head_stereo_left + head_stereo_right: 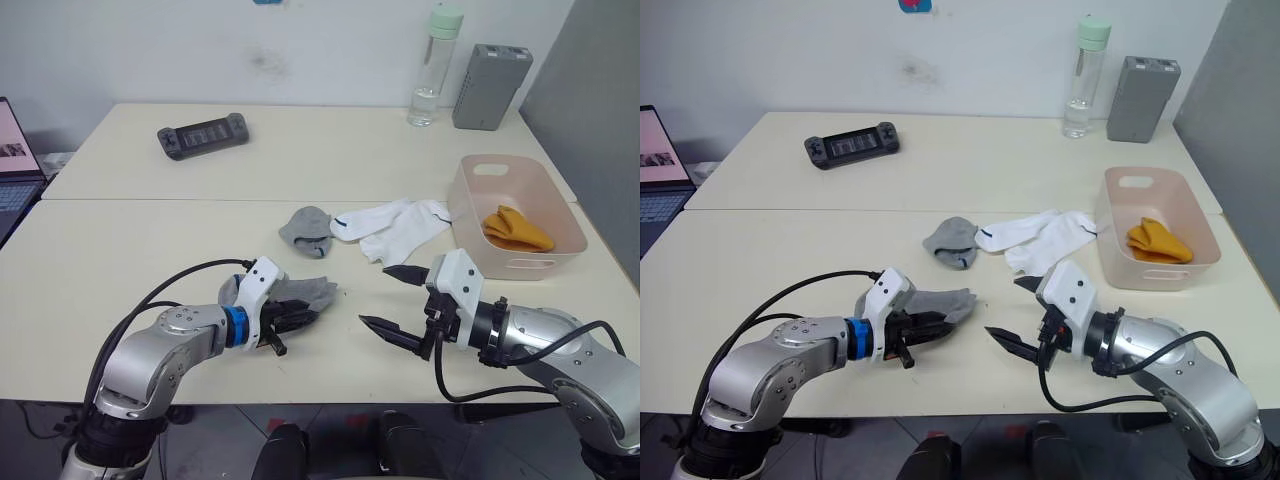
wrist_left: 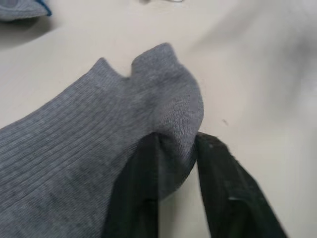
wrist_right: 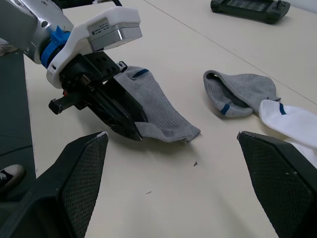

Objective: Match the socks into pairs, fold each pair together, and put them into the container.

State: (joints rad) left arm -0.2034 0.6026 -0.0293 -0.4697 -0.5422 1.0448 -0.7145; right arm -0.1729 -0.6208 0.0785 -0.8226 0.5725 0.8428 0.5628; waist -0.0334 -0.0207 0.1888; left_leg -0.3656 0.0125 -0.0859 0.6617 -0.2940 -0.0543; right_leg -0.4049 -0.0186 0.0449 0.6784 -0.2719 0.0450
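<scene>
A flat grey sock [image 1: 312, 291] lies near the table's front edge. My left gripper [image 1: 300, 319] is slightly open and opening at its near edge, and the left wrist view shows the fabric [image 2: 99, 148] loose between the two black fingers [image 2: 131, 198]. My right gripper [image 1: 380, 298] hovers open just to the right of that sock, holding nothing. A crumpled second grey sock [image 1: 307, 228] and two white socks [image 1: 395, 226] lie farther back. The pink container [image 1: 468, 215] at the right holds a folded orange pair [image 1: 517, 228].
At the back of the table are a black game controller [image 1: 203, 135], a clear water bottle [image 1: 435, 65] and a grey box [image 1: 490, 85]. A laptop [image 1: 12, 165] sits at the far left edge. A seam [image 1: 150, 199] runs between two joined tabletops.
</scene>
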